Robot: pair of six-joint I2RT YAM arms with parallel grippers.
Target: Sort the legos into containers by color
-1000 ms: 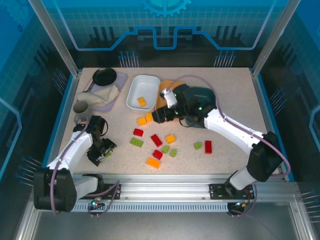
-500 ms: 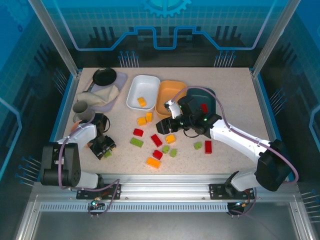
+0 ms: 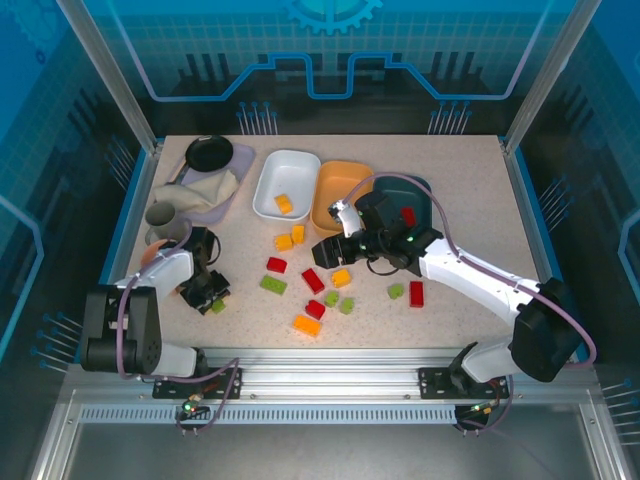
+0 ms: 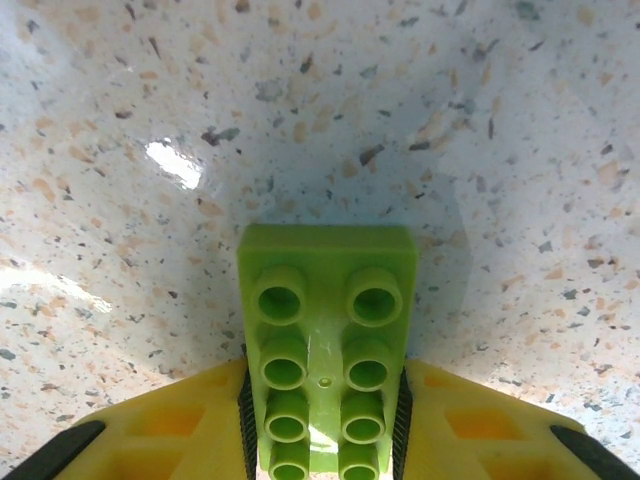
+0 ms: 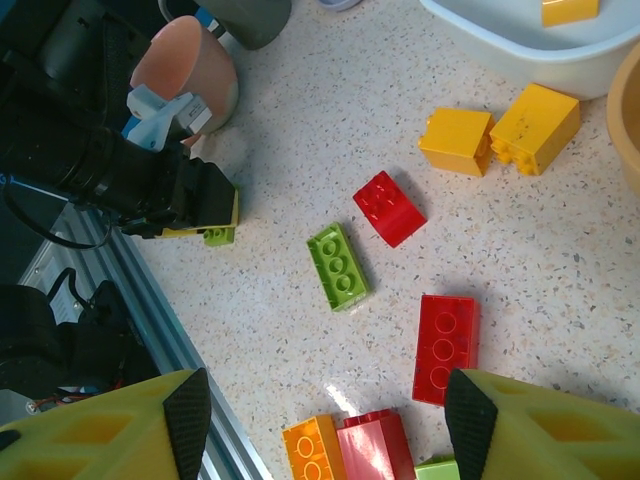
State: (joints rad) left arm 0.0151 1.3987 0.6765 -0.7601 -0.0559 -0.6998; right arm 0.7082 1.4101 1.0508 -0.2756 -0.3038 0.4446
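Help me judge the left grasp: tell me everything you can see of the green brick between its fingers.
The light green brick is glossy plastic, two studs wide with four rows in view, studs facing the wrist camera. It lies flat on the speckled table. The left gripper is closed on its long sides, ribbed black pads pressing each; its far half sticks out past the yellow fingers.

Left hand (image 3: 206,294) clamped on green brick (image 4: 325,340), right hand (image 3: 326,250) spread, seemingly hovering
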